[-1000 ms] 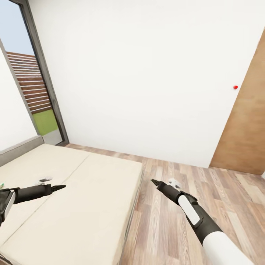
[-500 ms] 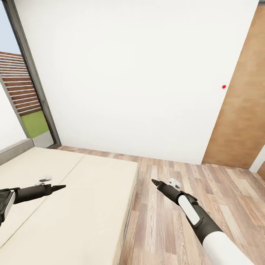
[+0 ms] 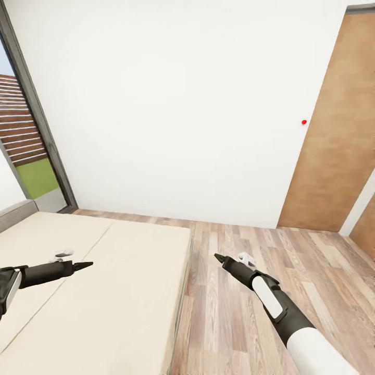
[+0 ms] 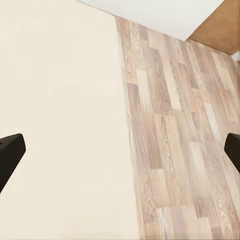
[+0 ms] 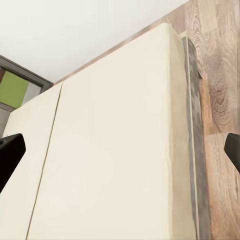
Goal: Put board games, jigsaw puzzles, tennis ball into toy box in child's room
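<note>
While plank flooring (image 3: pixel 250 312) looks grained, the bed (image 3: pixel 104 291) lies smooth beige.

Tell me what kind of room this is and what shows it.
Most likely a bedroom. A low bed with a plain beige mattress takes up the near left, wood-plank flooring runs beside it, and a wooden door stands in the bare white wall, with a dark-framed window looking outdoors.
</note>
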`<state>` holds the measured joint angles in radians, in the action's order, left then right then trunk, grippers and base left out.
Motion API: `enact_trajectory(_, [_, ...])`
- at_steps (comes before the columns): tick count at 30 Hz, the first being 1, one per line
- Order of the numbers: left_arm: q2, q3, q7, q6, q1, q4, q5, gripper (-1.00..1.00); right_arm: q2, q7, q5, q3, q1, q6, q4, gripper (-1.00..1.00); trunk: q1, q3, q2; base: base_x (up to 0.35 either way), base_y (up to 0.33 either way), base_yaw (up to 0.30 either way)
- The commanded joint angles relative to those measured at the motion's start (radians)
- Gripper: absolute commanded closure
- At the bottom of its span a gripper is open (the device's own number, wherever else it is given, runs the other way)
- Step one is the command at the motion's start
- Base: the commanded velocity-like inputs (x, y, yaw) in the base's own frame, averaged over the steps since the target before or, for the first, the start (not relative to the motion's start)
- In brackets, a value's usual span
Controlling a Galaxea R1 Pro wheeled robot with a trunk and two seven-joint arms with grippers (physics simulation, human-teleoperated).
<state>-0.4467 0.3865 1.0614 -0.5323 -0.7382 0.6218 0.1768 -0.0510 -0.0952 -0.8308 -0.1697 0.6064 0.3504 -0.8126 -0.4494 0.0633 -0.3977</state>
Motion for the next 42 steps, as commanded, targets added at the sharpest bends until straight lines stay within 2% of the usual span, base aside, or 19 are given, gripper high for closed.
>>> enact_trajectory(1, [0.001,0.006,0.008,-0.008,-0.001,0.001,0.009,-1.00,-0.001,0.000,-0.004,-0.002,0.001,0.002,0.000,-1.00,-0.001,0.002,-0.002,-0.042,0.086,-0.112])
enact_trajectory(13, [0.001,0.005,0.008,-0.009,-0.001,0.001,0.009,-1.00,-0.001,0.000,-0.004,-0.002,0.001,0.002,0.000,-1.00,-0.001,0.002,-0.002,-0.010,0.027,-0.045])
enact_trajectory(26, [0.001,0.005,0.008,-0.009,-0.001,0.001,0.009,-1.00,-0.001,0.000,-0.004,-0.002,0.001,0.002,0.000,-1.00,-0.001,-0.001,-0.002,-0.004,0.119,-0.184])
enact_trajectory(42, [0.001,0.005,0.009,-0.009,-0.001,0.001,0.009,-1.00,-0.001,0.000,-0.004,-0.002,0.001,0.002,0.000,-1.00,-0.001,-0.001,-0.002,0.000,0.128,-0.016])
